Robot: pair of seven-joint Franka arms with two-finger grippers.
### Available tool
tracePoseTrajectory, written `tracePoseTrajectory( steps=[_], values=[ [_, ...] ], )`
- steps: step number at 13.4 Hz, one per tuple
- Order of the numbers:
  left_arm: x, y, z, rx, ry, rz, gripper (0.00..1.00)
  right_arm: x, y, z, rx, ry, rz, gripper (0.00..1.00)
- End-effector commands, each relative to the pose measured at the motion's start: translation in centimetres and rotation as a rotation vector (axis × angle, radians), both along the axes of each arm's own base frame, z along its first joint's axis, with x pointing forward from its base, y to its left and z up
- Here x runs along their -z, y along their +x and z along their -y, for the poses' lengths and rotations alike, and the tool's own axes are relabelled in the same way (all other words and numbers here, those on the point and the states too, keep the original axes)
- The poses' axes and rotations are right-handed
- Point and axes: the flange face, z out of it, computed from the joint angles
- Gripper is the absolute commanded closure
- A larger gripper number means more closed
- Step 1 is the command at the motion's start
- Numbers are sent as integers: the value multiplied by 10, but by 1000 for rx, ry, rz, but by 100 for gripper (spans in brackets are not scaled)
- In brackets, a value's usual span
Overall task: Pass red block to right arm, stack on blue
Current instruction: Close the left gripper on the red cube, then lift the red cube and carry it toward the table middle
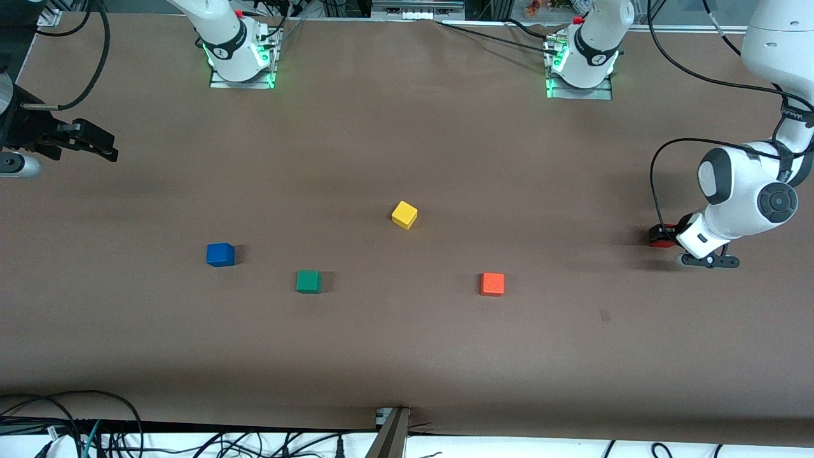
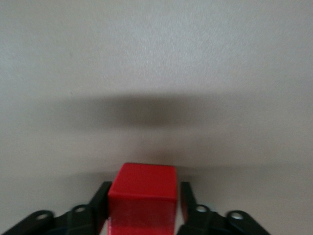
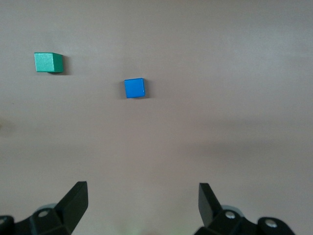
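orange cube (image 1: 492, 284) idle nearest camera | blue cube (image 1: 220, 254) waits toward right arm's end | left gripper (image 1: 666, 236) at its table end, fingers flanking red block (image 2: 142, 198), seemingly touching: confirm squeeze, lift straight | right gripper (image 3: 142, 205) wide, waiting

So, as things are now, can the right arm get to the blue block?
Probably yes. The right gripper is open, and the blue block lies alone at the right arm's end of the table, apart from the green block.
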Motion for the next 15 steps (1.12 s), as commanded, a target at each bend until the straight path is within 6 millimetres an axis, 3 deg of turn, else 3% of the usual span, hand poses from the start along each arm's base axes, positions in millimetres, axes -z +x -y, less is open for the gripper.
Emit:
tracePoseTrajectory(
  steps=[1,3,5,10,13,15],
  values=[
    [5,-6,-3,23,-2,-9,62,-4,2,3,3,-15,8,0],
    [5,-6,-3,26,-1,-12,73,-4,2,3,5,-15,8,0],
    [-3,-4,0,30,-4,-29,78,-4,2,3,5,-15,8,0],
    [-97,42,10,236,-5,35,81,-4,2,3,3,-15,8,0],
    [-144,76,52,473,-76,153,80,-4,2,3,5,-15,8,0],
    [-159,85,71,569,-175,221,80,-4,2,3,3,-15,8,0]
  ],
)
